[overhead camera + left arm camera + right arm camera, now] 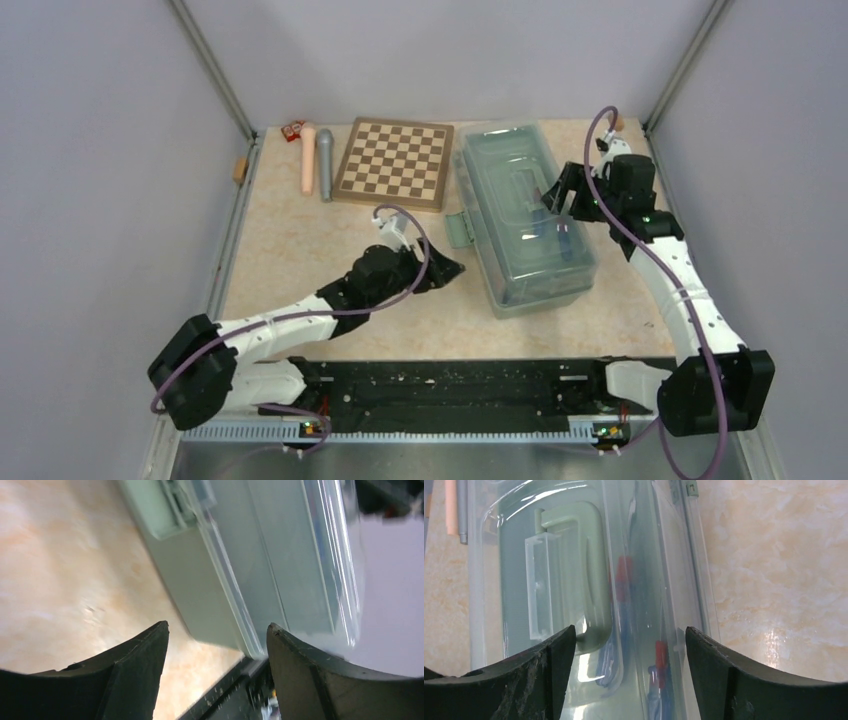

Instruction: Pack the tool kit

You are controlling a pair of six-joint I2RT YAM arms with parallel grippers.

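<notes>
— Seeing what around the sides?
— Looking at plain pale-grey walls (90, 150), meeting slanted metal posts (213, 70) at the far corners.
— And underneath?
— Looking at a beige marbled table (290, 250), catching soft glare, ending at a black rail (450, 385).

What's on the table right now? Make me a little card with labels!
toolbox: sage-green, see-through lid down, right side of the table
inside: red and blue tool handles showing through the lid
left claw: open, empty, low beside the toolbox's left side
right claw: open, empty, over the lid near the handle
chessboard: brown, just left of the toolbox, at the far edge
cylinders: pink one and grey one, lying side by side, left of the chessboard
</notes>
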